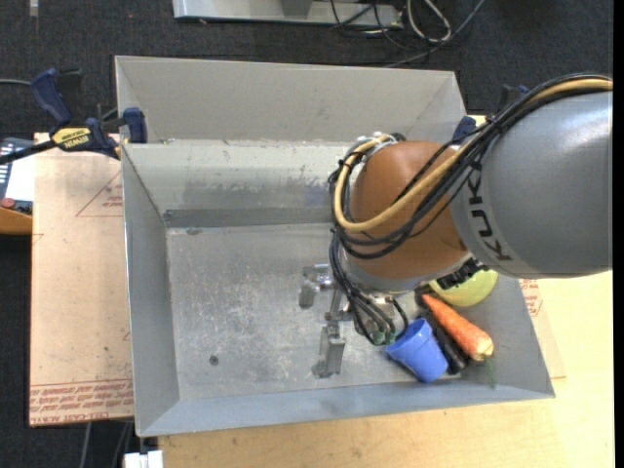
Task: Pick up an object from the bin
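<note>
The letters "KUK" stand in black on the robot's broad grey arm link (556, 183), which comes in over the right rim of the grey metal bin (234, 300). Below it sits the rounded orange cover (400, 203) of the wrist, looped with black and yellow cables (343, 188).

The two-finger gripper (322, 320) is low over the bare middle of the bin floor. Its metal fingers (330, 354) stand spread apart with nothing between them.

The loose things lie together in the bin's lower right corner. A blue plastic cup (419, 351) lies tilted just beside the gripper. An orange carrot-shaped toy (460, 328) lies slantwise beyond a long dark object next to the cup. A yellow-green ball (473, 287) sits near the right wall, partly under the cover.
</note>
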`<action>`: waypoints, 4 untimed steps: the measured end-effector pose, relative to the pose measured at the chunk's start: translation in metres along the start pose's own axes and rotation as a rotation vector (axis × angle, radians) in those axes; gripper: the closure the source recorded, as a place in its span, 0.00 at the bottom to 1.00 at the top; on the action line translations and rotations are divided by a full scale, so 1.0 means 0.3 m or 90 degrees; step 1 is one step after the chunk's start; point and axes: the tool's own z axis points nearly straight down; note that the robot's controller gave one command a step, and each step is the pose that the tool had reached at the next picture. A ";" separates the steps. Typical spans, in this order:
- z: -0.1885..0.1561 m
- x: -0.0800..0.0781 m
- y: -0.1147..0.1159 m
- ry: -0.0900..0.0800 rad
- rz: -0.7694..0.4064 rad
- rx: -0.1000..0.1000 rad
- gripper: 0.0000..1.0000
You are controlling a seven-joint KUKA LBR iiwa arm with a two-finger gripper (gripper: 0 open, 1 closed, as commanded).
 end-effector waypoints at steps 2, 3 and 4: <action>0.317 0.012 -0.008 -0.013 -0.173 -0.001 0.00; 0.347 -0.003 -0.432 -0.019 -0.141 0.001 0.00; 0.256 -0.022 -0.433 -0.022 -0.278 -0.003 0.00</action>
